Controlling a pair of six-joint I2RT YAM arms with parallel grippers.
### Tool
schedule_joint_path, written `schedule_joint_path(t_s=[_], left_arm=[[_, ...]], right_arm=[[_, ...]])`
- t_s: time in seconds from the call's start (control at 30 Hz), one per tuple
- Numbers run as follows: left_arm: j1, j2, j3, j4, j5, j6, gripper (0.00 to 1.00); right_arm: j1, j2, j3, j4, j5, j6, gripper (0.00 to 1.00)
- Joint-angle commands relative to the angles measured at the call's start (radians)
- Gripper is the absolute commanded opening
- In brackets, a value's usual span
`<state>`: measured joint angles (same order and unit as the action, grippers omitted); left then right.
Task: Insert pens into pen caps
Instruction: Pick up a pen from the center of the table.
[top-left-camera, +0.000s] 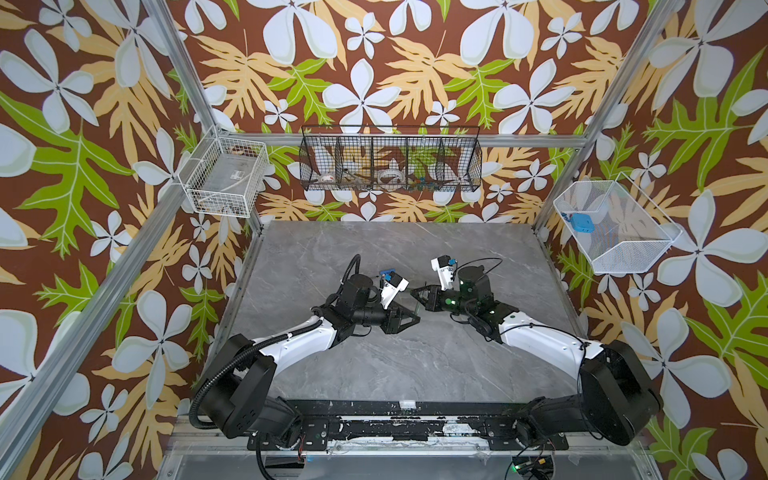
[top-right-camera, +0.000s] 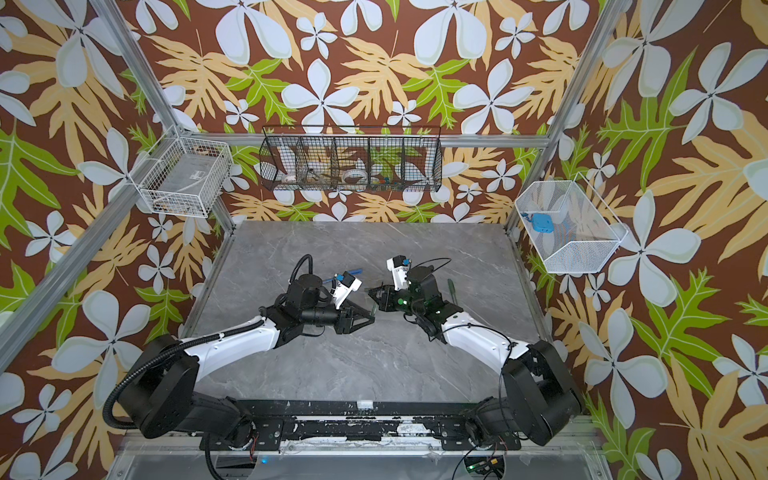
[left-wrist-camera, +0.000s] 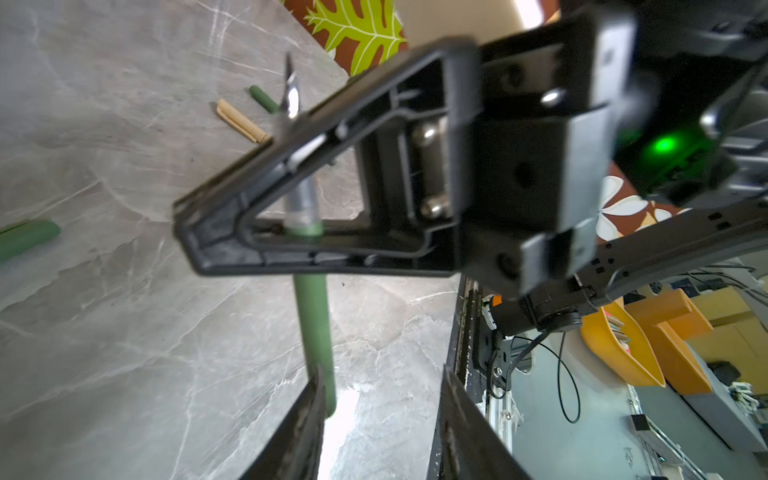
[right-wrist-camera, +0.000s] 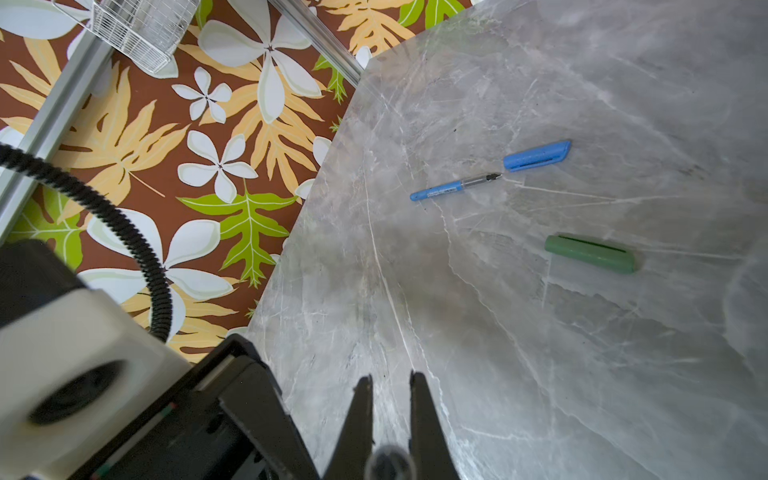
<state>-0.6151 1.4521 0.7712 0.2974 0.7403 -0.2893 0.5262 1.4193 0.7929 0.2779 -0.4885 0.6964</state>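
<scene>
We've got the right gripper (right-wrist-camera: 390, 382) clamped shut on the green pen (left-wrist-camera: 311, 316) near its nib, above the table (right-wrist-camera: 540, 374), and the left gripper (left-wrist-camera: 382, 374) part open and empty with the pen tail just beside one finger, so a nudge there could skew the pen in the right gripper.

Here's the left arm (top-left-camera: 291, 345), glossy white shell between chunky black joint housings; ribbed black hose (right-wrist-camera: 135, 245) curling off it; right arm (top-left-camera: 540, 336) matches, same white-and-black build; up close, black triangular fingers (left-wrist-camera: 332, 259), ribbed and hollowed; silver screw heads (left-wrist-camera: 434, 206) behind them; a green light (left-wrist-camera: 665, 145) on the wrist; white camera box (top-left-camera: 394, 289), blue connector (top-left-camera: 388, 276).
</scene>
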Motion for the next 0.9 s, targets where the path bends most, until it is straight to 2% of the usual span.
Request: schedule_joint_path(t_s=[0.0,0.57,0.87], left_arm=[[0.002,-0.001,0.001,0.020,0.030,0.004,0.47],[0.002,0.049,0.054,-0.032,-0.019,0.020,0.46],[0.002,0.062,0.059,-0.032,-0.009,0.015,0.46]], right_arm=[[0.002,0.002,0.003,0.048,0.005,0.003,0.00],[0.006,-0.028,-0.033,0.090,-0.035,0.021,0.00],[0.012,-0.023,-0.064,0.224,-0.024,0.084,0.00]])
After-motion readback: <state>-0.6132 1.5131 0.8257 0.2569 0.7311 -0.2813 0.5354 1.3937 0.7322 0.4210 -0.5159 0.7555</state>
